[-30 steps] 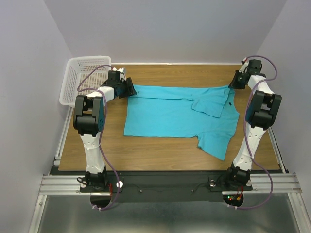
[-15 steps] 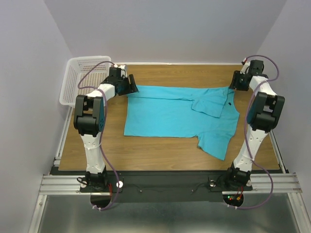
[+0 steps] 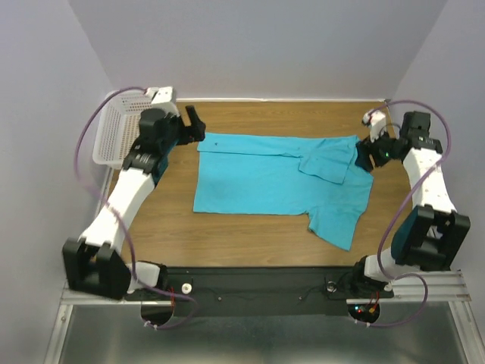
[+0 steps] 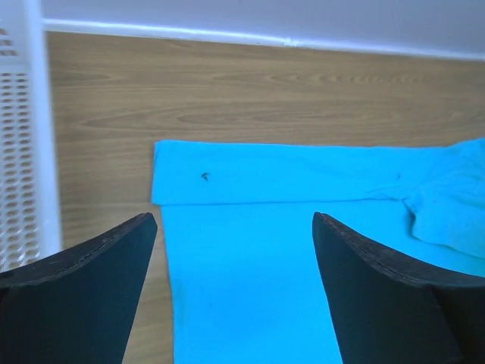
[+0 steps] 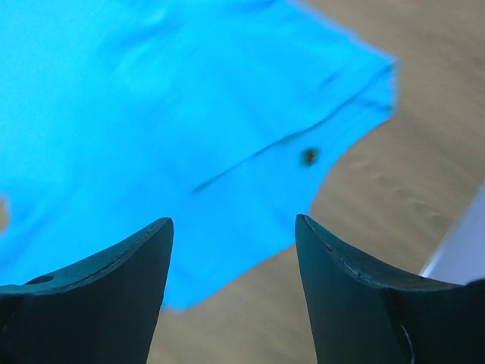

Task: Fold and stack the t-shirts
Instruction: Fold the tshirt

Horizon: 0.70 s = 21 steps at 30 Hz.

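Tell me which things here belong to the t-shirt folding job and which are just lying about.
For the job:
turquoise t-shirt, lying spread out
left gripper, open
right gripper, open

Lying about:
white mesh basket, at the far left

Room around the spread t-shirt
Bare table [image 3: 242, 227] runs along the near side of the t-shirt [image 3: 265, 178] and in a strip behind it; the white basket [image 3: 114, 140] blocks the far-left corner, and walls [image 3: 258, 53] close the back and both sides.
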Available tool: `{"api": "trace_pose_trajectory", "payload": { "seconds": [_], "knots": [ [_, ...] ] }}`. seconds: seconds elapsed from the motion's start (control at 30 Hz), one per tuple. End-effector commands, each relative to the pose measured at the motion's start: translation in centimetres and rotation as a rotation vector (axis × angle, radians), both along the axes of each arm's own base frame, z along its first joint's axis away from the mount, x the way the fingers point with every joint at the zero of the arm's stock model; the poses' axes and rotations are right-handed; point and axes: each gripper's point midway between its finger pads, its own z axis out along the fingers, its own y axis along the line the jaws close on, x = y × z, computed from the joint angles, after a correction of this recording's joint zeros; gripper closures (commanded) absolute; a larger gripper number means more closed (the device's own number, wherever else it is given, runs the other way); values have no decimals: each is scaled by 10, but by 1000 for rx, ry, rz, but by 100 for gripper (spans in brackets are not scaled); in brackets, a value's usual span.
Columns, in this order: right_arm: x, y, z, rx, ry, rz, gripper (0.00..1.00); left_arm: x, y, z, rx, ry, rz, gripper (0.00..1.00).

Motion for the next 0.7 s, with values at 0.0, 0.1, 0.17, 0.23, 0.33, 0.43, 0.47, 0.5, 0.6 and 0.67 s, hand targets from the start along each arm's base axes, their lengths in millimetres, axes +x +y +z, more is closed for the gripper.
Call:
{"api": "trace_pose_trajectory", "payload": {
  "seconds": [0.0, 0.1, 0.17, 0.23, 0.33, 0.43, 0.47, 0.5, 0.6, 0.67],
  "knots": [
    [-88, 32, -33, -76, 110, 351, 29, -51, 30, -7, -96, 4, 103, 1],
    [-149, 37, -58, -153, 211, 488, 29, -95, 34, -35, -184, 66, 96, 2],
    [-185, 41, -73, -198, 241, 586, 29, -118, 31, -59, -218, 131, 76, 2],
    [-200, 40, -80, -233, 255, 601, 28, -133, 30, -80, -260, 207, 98, 3],
    [-215, 41, -89, -247, 274, 612, 28, -144, 25, -102, -311, 302, 111, 8],
    [-221, 42, -98, -224, 311, 614, 28, -154, 20, -132, -349, 406, 130, 17],
    [-221, 42, -100, -218, 319, 610, 29, -158, 20, -143, -353, 440, 141, 17],
    [-222, 43, -103, -205, 331, 608, 29, -160, 22, -151, -354, 461, 165, 19],
    [-218, 45, -106, -183, 326, 586, 30, -167, 23, -171, -370, 525, 207, 22],
    [-214, 45, -108, -174, 321, 562, 30, -171, 23, -183, -380, 556, 239, 25]
  ]
}}
